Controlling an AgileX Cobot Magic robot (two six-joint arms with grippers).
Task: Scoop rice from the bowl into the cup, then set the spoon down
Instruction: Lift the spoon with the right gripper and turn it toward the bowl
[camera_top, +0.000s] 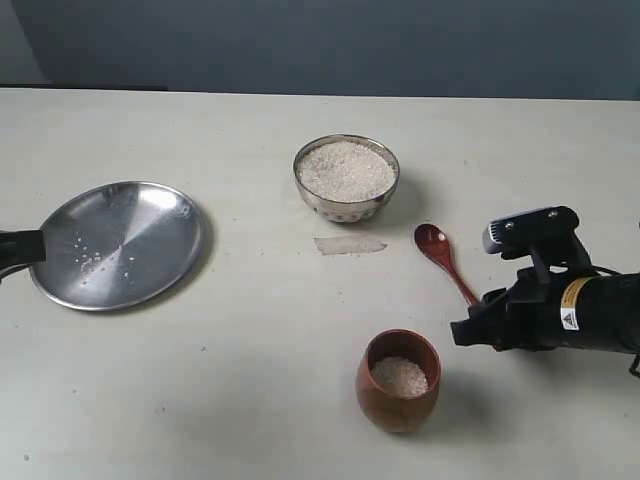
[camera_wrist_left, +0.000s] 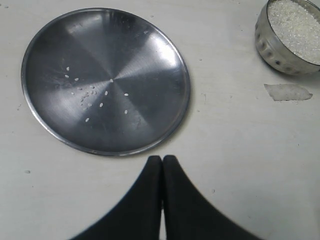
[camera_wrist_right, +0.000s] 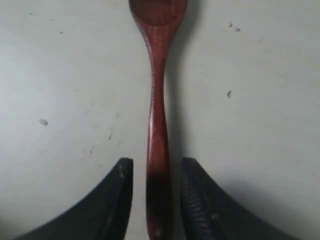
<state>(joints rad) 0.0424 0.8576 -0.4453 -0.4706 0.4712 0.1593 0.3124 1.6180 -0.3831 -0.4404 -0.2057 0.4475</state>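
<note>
The steel bowl (camera_top: 346, 178) (camera_wrist_left: 289, 38) is heaped with white rice (camera_top: 345, 170) at the table's far middle. Near the front stands the wooden cup (camera_top: 398, 381) with a little rice (camera_top: 400, 376) inside. The dark red wooden spoon (camera_top: 444, 260) (camera_wrist_right: 157, 115) lies flat on the table between bowl and cup, to the right. My right gripper (camera_top: 470, 328) (camera_wrist_right: 157, 167) is open, its fingers either side of the spoon's handle end with gaps on both sides. My left gripper (camera_wrist_left: 162, 159) is shut and empty, held well above the table; at the exterior view's left edge only a bit of that arm shows.
A wide flat steel plate (camera_top: 120, 243) (camera_wrist_left: 107, 80) with several stray grains lies at the left. A pale scrap of tape or film (camera_top: 350, 244) (camera_wrist_left: 288, 91) sits in front of the bowl.
</note>
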